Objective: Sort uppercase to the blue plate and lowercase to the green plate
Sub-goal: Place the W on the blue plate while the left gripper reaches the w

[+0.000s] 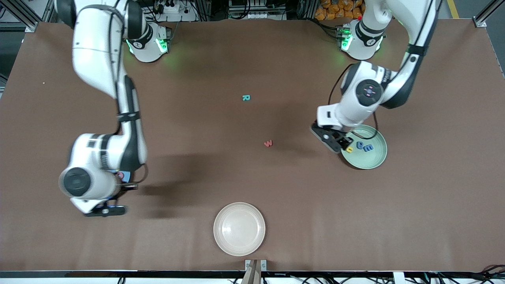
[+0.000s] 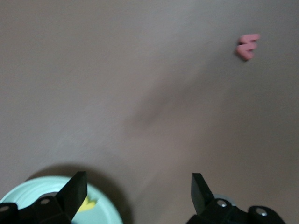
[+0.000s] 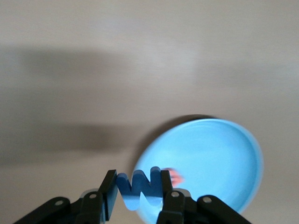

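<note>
My right gripper (image 3: pixel 138 181) is shut on the blue W (image 3: pixel 140 190) above the rim of the blue plate (image 3: pixel 219 149); a pinkish-red letter (image 3: pixel 175 177) lies in that plate. In the front view the right arm covers the blue plate. My left gripper (image 1: pixel 344 144) (image 2: pixel 139 186) hangs open and empty over the edge of the green plate (image 1: pixel 375 157) (image 2: pixel 108 211). That plate holds a yellow h (image 1: pixel 349 150) (image 2: pixel 88 204), a blue rounded letter (image 1: pixel 360 145) and a blue m (image 1: pixel 369 148). The teal R (image 1: pixel 246 97) and the pinkish-red w (image 1: pixel 268 143) (image 2: pixel 247 46) lie on the bare table.
A cream plate (image 1: pixel 239 228) stands near the table's front edge, in the middle. The brown table top (image 1: pixel 252 177) stretches bare between the two arms apart from the two loose letters.
</note>
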Robot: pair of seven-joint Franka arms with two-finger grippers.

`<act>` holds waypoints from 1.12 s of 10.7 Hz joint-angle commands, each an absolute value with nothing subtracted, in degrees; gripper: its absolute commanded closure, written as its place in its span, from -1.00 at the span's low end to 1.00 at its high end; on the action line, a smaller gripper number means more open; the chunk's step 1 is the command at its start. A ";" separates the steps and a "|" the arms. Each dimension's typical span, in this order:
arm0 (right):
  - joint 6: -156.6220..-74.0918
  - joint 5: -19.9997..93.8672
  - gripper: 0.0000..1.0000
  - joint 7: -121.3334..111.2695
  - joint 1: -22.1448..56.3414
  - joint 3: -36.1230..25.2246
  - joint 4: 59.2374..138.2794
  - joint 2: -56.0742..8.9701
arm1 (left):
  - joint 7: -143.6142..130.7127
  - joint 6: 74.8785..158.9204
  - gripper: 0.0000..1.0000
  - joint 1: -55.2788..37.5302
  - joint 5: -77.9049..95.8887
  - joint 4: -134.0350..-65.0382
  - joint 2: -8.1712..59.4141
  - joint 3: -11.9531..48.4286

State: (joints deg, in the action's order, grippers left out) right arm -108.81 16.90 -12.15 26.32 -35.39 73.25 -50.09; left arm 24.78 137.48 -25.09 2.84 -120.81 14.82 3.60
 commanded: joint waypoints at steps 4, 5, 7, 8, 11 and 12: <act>-108.11 17.23 1.00 -25.13 19.61 -34.72 73.65 -49.57 | 23.30 138.96 -0.85 -33.21 -2.45 -114.98 20.81 3.43; -108.11 17.23 1.00 -26.62 19.16 -34.80 74.26 -49.57 | 22.33 139.74 -0.83 -33.57 -2.46 -114.53 22.40 3.51; -107.58 17.31 0.75 -28.82 18.20 -34.72 75.06 -49.40 | 19.71 142.72 -0.77 -36.37 -2.29 -114.26 24.95 3.43; -107.49 17.49 -0.48 -29.44 17.67 -34.72 75.23 -49.31 | 17.43 145.00 -0.77 -37.52 -2.37 -114.17 26.18 3.43; -105.82 19.95 -1.00 -29.62 17.31 -34.63 75.32 -49.13 | 14.07 147.57 -0.77 -39.46 -2.29 -110.41 30.22 3.43; -105.91 20.04 -1.00 -29.62 17.31 -34.63 75.32 -49.13 | 14.06 148.00 -0.77 -39.55 -2.29 -108.91 31.63 3.34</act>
